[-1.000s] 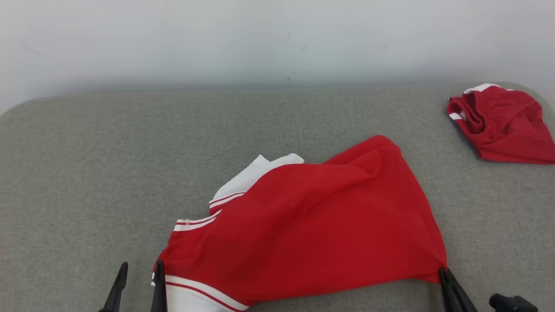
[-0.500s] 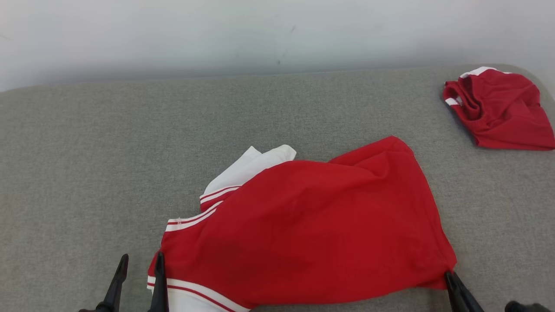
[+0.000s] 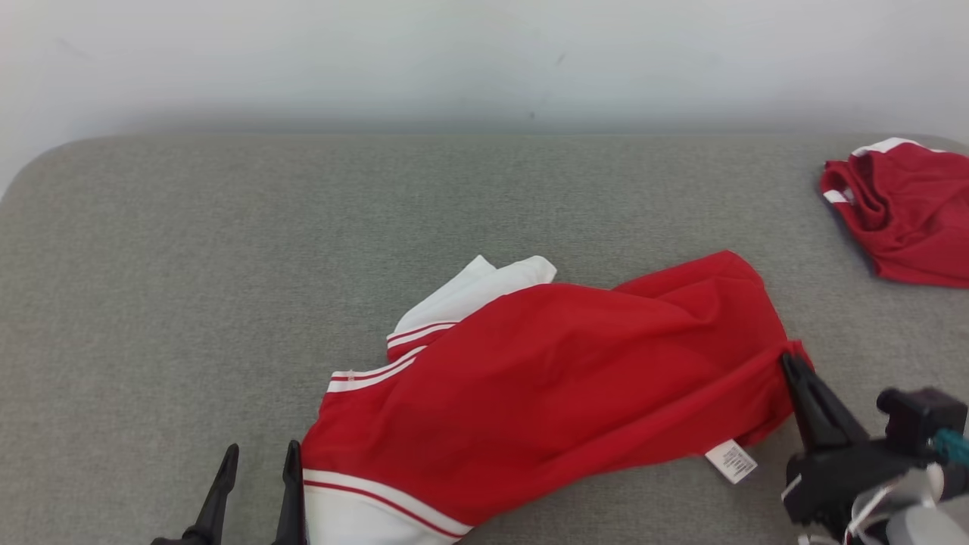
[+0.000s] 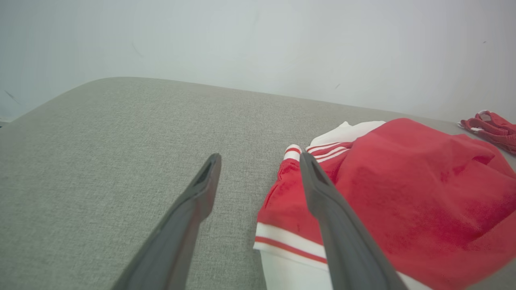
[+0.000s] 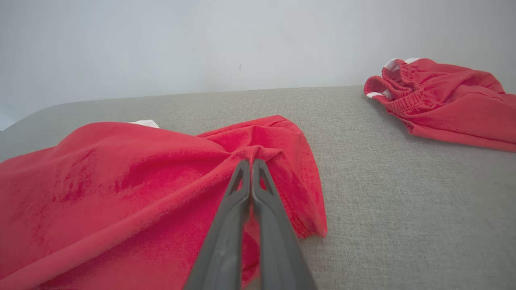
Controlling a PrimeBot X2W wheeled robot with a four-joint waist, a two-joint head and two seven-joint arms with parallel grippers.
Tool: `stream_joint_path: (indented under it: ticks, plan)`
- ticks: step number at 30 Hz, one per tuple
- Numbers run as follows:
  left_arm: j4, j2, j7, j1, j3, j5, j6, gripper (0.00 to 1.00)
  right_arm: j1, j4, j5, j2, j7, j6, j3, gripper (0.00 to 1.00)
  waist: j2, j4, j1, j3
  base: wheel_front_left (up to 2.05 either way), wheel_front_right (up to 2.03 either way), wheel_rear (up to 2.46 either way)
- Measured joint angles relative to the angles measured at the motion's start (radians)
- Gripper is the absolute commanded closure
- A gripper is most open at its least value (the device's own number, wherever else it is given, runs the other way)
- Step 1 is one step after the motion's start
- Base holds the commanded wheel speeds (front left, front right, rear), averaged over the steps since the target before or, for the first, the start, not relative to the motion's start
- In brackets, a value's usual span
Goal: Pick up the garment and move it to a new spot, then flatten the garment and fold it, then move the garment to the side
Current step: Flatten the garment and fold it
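Note:
The garment (image 3: 560,393) is red with white striped trim and lies crumpled on the grey padded table (image 3: 227,265). My right gripper (image 3: 791,363) is shut on its right edge and holds a bunched fold of red cloth. In the right wrist view the right gripper's (image 5: 250,163) two tips are pressed together in that fold of the garment (image 5: 121,177). My left gripper (image 3: 260,453) stands open at the garment's lower left corner, its right finger against the white hem. In the left wrist view the left gripper (image 4: 258,159) has bare table and the garment's left edge between its fingers, with the rest of the garment (image 4: 403,193) to the right.
A second red garment (image 3: 901,212) lies bunched at the table's far right, also seen in the right wrist view as a red heap (image 5: 443,100). A white label (image 3: 730,460) sticks out under the held garment's right hem. A pale wall stands behind the table.
My right gripper has carried the garment's right corner away from me, lifting that edge and baring a white label. The head camera has shifted. The left gripper has stayed open at the hem.

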Motion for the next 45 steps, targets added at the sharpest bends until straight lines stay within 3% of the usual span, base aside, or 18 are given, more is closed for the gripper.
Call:
stream_joint_path:
  ticks: [9,18,19,20,29,37,45]
  plan:
    - [0.009,0.000,0.000,-0.020,-0.025,-0.007,0.000,0.00,-0.254,0.268,-0.009,-0.010,-0.007,0.000,0.049,1.00,0.0000,0.055,0.0000,0.012,0.00,0.00,0.00]
    - [0.019,0.000,0.000,-0.027,-0.027,-0.011,0.000,0.00,-0.458,0.548,-0.054,0.023,-0.065,0.000,0.096,1.00,0.0000,0.080,0.0001,0.029,0.00,0.00,0.00]
    - [0.020,0.000,0.000,-0.028,-0.027,-0.011,0.000,0.00,-0.470,0.574,-0.058,0.030,-0.071,0.000,0.107,0.86,0.0000,0.080,0.0001,0.027,0.00,0.00,0.00]
    - [0.022,0.000,0.000,-0.030,-0.027,-0.011,0.000,0.00,-0.479,0.596,-0.059,0.035,-0.072,0.000,0.119,0.00,0.0000,0.079,0.0001,0.025,0.00,0.00,0.00]
    - [0.023,0.000,0.000,-0.013,-0.017,-0.012,0.000,0.00,-0.481,0.614,-0.047,0.038,-0.150,0.000,0.160,0.00,0.0000,0.049,0.0001,-0.007,0.00,0.00,0.00]
    - [0.024,0.000,0.000,0.006,-0.013,-0.011,0.000,0.00,-0.305,0.389,-0.068,0.023,-0.155,0.000,0.067,0.00,0.0000,0.025,0.0000,-0.041,0.00,0.00,0.00]
    - [0.026,0.000,0.000,0.041,-0.011,-0.005,0.000,0.00,-0.077,0.199,-0.138,0.093,-0.155,0.000,-0.046,0.00,-0.0001,0.020,0.0000,-0.070,0.00,0.00,0.00]
